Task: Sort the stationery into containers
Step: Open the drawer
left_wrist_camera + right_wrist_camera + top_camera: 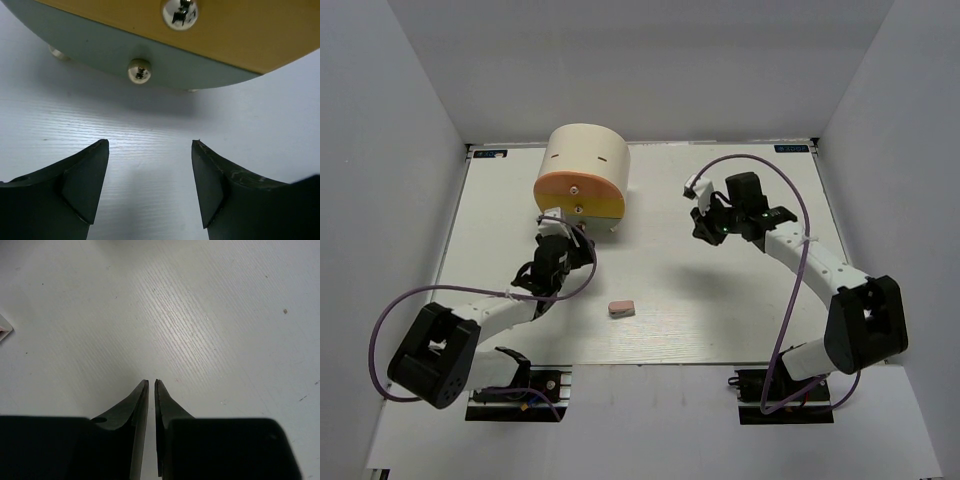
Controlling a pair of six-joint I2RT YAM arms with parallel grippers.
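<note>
- A white surface with a fine wood-like grain runs across the whole scene.
- Plain pale grey panels stand along its left, far and right sides.
- Small bluish labels sit at its far corners.
- A small dark speck marks the surface in the right wrist view.

No writing, brand or number can be read in any view; a small dark label at the upper left corner of the white tabletop and a second label at its upper right corner carry print too small to make out.
</note>
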